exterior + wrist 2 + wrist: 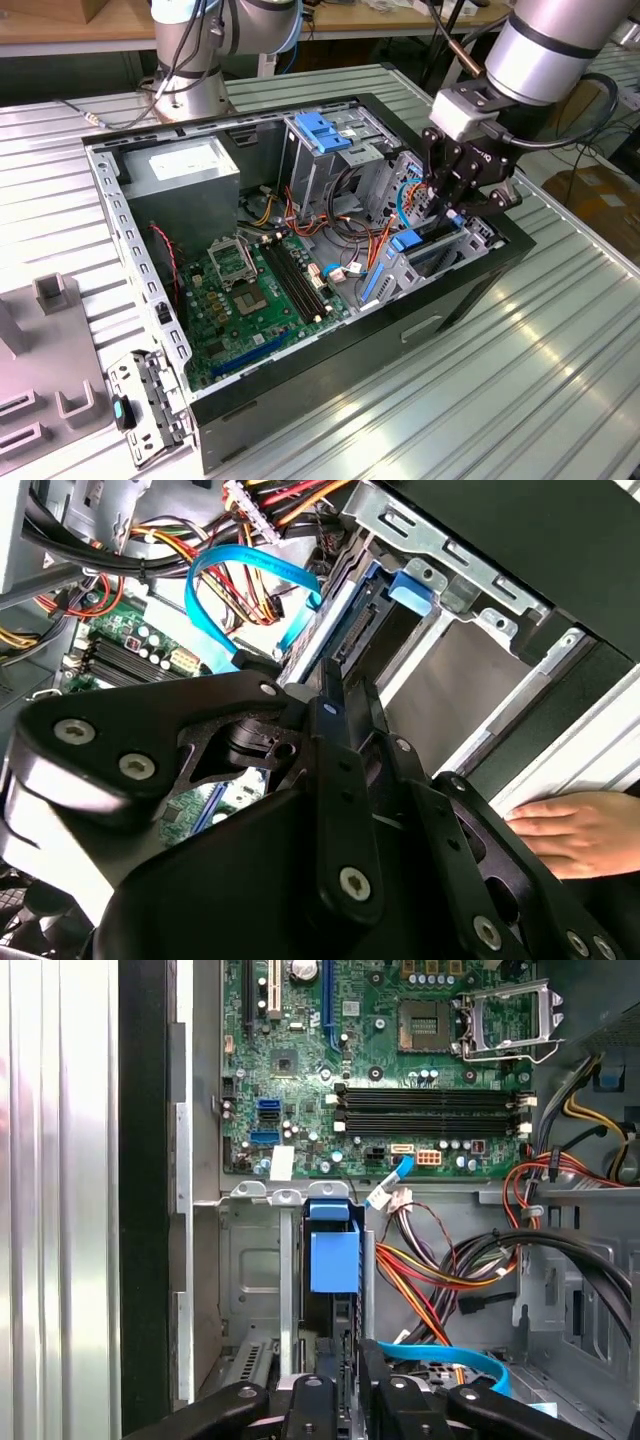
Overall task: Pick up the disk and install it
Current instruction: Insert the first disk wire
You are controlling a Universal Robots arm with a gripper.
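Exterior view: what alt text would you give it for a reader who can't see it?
A robot arm's gripper reaches into the drive bay at the exterior view's right end of an open computer case on a ribbed metal table. Inside lie a green motherboard, a grey power-supply box and a blue-handled cage.

Silver-grey tubular arm (555, 45) — black, screw-studded end effector (455, 205)
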